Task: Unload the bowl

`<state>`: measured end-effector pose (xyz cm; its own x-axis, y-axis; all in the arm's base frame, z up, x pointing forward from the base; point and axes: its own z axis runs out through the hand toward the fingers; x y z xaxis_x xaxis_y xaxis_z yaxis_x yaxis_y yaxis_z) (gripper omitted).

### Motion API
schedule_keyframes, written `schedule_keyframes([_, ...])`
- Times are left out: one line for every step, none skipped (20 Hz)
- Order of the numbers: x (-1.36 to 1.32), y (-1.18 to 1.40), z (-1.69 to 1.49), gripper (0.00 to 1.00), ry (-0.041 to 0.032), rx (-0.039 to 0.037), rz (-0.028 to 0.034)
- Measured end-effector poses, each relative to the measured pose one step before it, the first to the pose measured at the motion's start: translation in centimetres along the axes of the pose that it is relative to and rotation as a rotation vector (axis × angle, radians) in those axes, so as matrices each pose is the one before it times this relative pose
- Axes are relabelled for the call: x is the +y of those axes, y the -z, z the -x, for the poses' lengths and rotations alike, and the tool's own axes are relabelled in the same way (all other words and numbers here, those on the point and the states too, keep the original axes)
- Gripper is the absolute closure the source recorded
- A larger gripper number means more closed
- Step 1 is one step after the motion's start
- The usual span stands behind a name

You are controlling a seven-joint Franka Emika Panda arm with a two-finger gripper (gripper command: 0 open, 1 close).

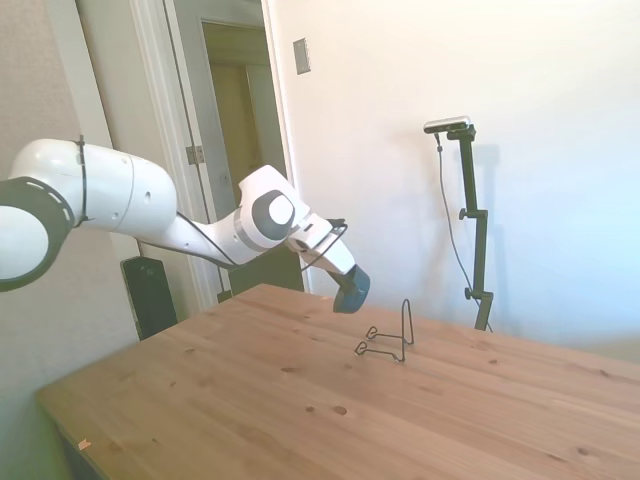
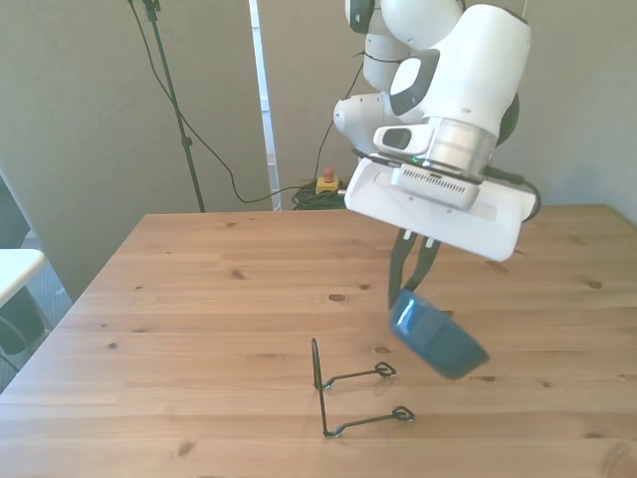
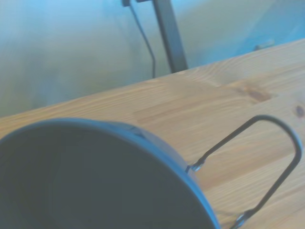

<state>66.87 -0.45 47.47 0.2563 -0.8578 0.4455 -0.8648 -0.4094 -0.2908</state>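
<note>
The blue bowl (image 2: 438, 339) hangs tilted in the air above the table, with my gripper (image 2: 408, 289) shut on its rim. In the side view the bowl (image 1: 352, 290) is well above the table, to the left of the thin black wire rack (image 1: 390, 335). The rack (image 2: 348, 393) stands bare on the wood, toward the front view's left of the bowl and apart from it. In the wrist view the bowl's dark inside (image 3: 86, 181) fills the lower part, and the rack's loop (image 3: 267, 157) lies beyond its rim.
The wooden table (image 2: 199, 299) stretches around the rack. A wall and a doorway (image 1: 240, 130) are behind the arm in the side view. A red-topped button (image 2: 325, 183) and cables lie on the floor behind the table.
</note>
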Motion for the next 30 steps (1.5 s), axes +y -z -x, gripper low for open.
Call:
schedule_keyframes([0.351, 0.468, 1.380, 1.00, 0.01510, -0.03399, -0.01215])
schedule_keyframes([0.445, 0.255, 1.409, 1.00, 0.01712, -0.04236, -0.00775])
schedule_keyframes([0.531, 0.132, 1.264, 1.00, 0.01938, -0.04773, -0.00317])
schedule_keyframes([0.624, -0.029, 0.986, 1.00, 0.02100, -0.04707, 0.00107])
schedule_keyframes([0.624, -0.061, 0.727, 1.00, 0.01785, -0.04471, -0.00039])
schedule_keyframes([0.673, -0.101, 0.509, 1.00, 0.01507, -0.04137, -0.00056])
schedule_keyframes([0.638, -0.130, 0.333, 1.00, 0.00966, -0.03556, 0.00060])
schedule_keyframes([0.632, -0.152, 0.307, 1.00, 0.00869, -0.03738, 0.00386])
schedule_keyframes([0.624, -0.229, 0.294, 1.00, 0.00964, -0.03967, 0.00931])
schedule_keyframes([0.591, -0.281, 0.236, 1.00, 0.01165, -0.03737, 0.01325])
schedule_keyframes([0.507, -0.290, 0.225, 1.00, 0.01326, -0.03537, 0.01532])
schedule_keyframes([0.505, -0.432, 0.177, 1.00, 0.01340, -0.03644, 0.01835])
schedule_keyframes([0.418, -0.360, 0.029, 1.00, 0.00941, -0.02852, 0.01549])
schedule_keyframes([0.357, -0.326, -0.069, 1.00, 0.00582, -0.02436, 0.01455])
schedule_keyframes([0.355, -0.354, -0.106, 1.00, 0.00476, -0.02405, 0.01220])
schedule_keyframes([0.355, -0.320, -0.153, 1.00, 0.00308, -0.02098, 0.01191])
schedule_keyframes([0.271, -0.299, -0.146, 1.00, 0.00195, -0.01852, 0.00795])
schedule_keyframes([0.246, -0.316, -0.093, 1.00, 0.00094, -0.02198, 0.00877])
schedule_keyframes([0.177, -0.280, -0.090, 1.00, 0.00322, -0.01897, 0.01055])
schedule_keyframes([0.142, -0.297, -0.068, 1.00, 0.00569, -0.01792, 0.01251])
schedule_keyframes([0.081, -0.313, -0.056, 1.00, 0.00481, -0.01763, 0.01265])
schedule_keyframes([-0.002, -0.251, -0.063, 1.00, 0.00194, -0.01444, 0.01071])
schedule_keyframes([-0.072, -0.181, -0.100, 1.00, 0.00103, -0.00988, 0.00896])
schedule_keyframes([-0.070, -0.191, -0.109, 1.00, -0.00009, -0.00741, 0.00772])
schedule_keyframes([-0.087, -0.137, -0.127, 1.00, -0.00058, -0.00636, 0.00658])
schedule_keyframes([-0.101, -0.069, -0.117, 0.00, -0.00030, -0.00476, 0.00479])
schedule_keyframes([-0.077, -0.031, -0.076, 0.00, -0.00013, -0.00423, 0.00420])
schedule_keyframes([-0.064, -0.023, -0.063, 0.00, -0.00008, -0.00093, 0.00094])
schedule_keyframes([-0.031, -0.031, -0.053, 0.00, -0.00032, -0.00015, 0.00025])
schedule_keyframes([-0.007, 0.003, -0.027, 0.00, -0.00026, 0.00016, -0.00013])
